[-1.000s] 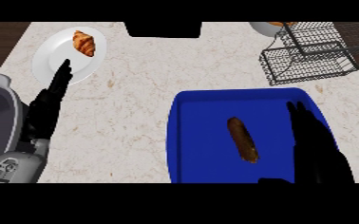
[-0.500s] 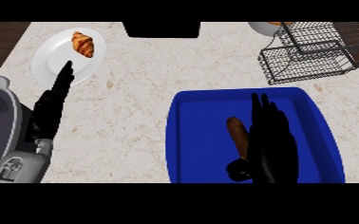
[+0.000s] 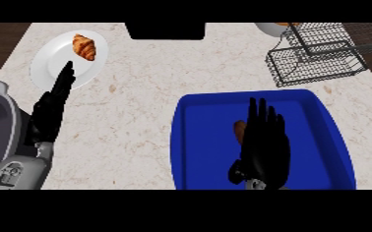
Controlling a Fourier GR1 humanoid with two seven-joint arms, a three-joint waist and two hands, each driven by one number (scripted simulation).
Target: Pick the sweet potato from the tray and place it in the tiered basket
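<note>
Counter [image 3: 145, 103]: pale, marbled stone top. Several items stand directly on it. A white plate [image 3: 51, 64] sits at the far left. A blue tray [image 3: 181, 142] occupies the near right and runs to the lower edge of view. A wire tiered basket [image 3: 316, 61] stands at the far right, close behind the tray. A white bowl [image 3: 270, 28] sits just beside the basket's far left corner.

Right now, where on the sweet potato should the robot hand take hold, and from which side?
Probably around its middle, coming from above. The sweet potato lies flat on the blue tray, and the right robot hand is spread open over it, hiding most of it. The part that shows looks narrow, so fingers and thumb could close across its width.
</note>
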